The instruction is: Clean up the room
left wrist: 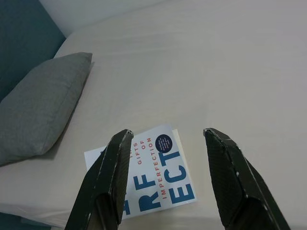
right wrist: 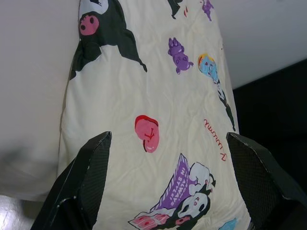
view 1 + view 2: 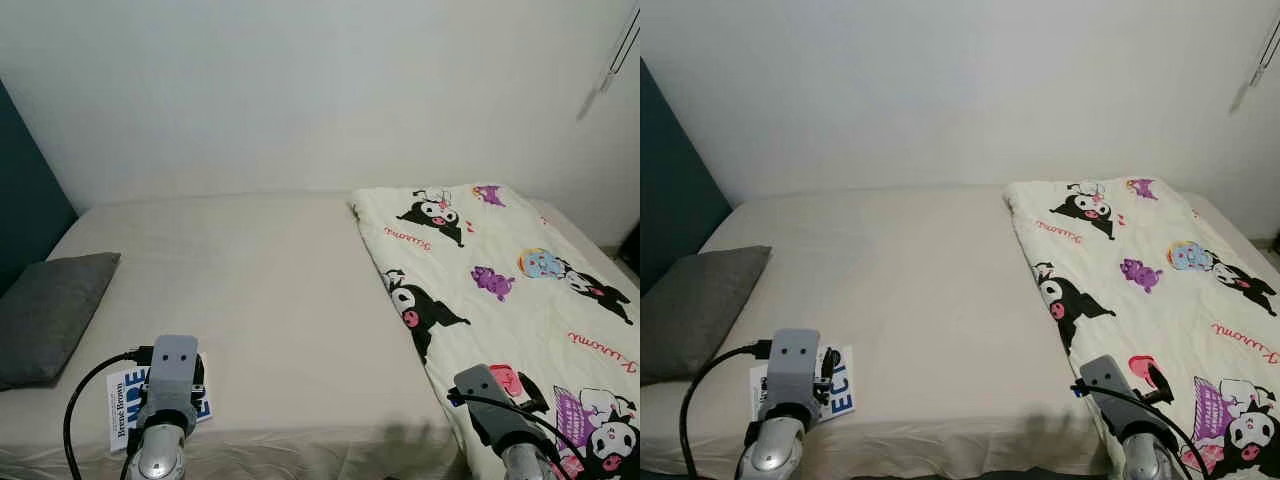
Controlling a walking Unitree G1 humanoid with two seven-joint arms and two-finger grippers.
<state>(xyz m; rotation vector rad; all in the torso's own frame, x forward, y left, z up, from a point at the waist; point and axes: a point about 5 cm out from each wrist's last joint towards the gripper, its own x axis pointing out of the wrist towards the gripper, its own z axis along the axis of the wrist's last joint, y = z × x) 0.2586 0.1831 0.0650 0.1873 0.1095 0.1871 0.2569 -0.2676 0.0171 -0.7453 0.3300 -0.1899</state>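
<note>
A white book (image 1: 158, 167) with blue and red lettering (image 3: 118, 405) lies flat near the bed's front left edge, also visible beside my left arm. My left gripper (image 1: 168, 132) hovers open well above it, one finger (image 1: 112, 172) over its left half. A cream blanket (image 3: 500, 270) printed with cartoon figures covers the bed's right side. My right gripper (image 2: 169, 136) hangs open over the blanket's near end, holding nothing. A grey pillow (image 3: 50, 310) rests at the bed's left side, beyond the book.
The beige bed sheet (image 3: 270, 290) stretches bare between pillow and blanket. A teal panel (image 3: 20, 170) stands at the left, a white wall behind. Dark floor (image 2: 273, 96) lies past the blanket's right edge. A cord (image 3: 610, 70) hangs at top right.
</note>
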